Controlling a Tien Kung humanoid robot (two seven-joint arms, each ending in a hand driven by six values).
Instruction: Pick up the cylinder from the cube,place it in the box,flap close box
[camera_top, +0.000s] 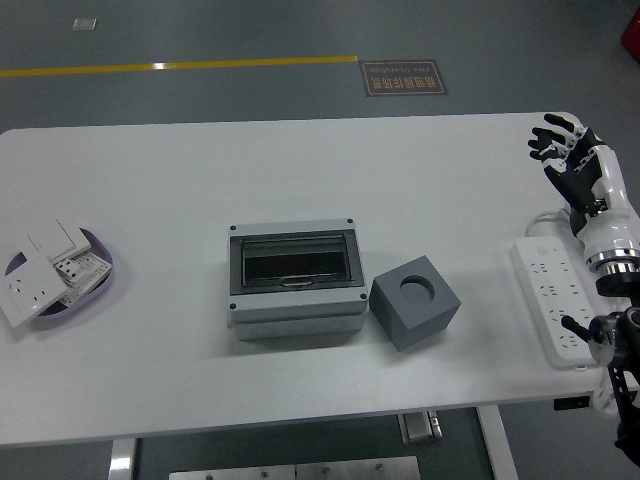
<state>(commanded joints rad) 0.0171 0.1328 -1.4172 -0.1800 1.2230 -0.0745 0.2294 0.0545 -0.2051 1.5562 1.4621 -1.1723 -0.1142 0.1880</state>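
A grey cube (415, 301) with a round hollow in its top sits right of center, and no cylinder shows in that hollow. Touching its left side is a grey box (295, 279) whose dark see-through flap lies shut. My right hand (562, 150) hovers at the table's far right edge, well away from the cube, fingers spread and holding nothing. The left arm is out of the picture.
A white power strip (552, 297) with its cable lies at the right edge under my right forearm. A purple dish (96, 288) with several white switches and sockets rests at the left edge.
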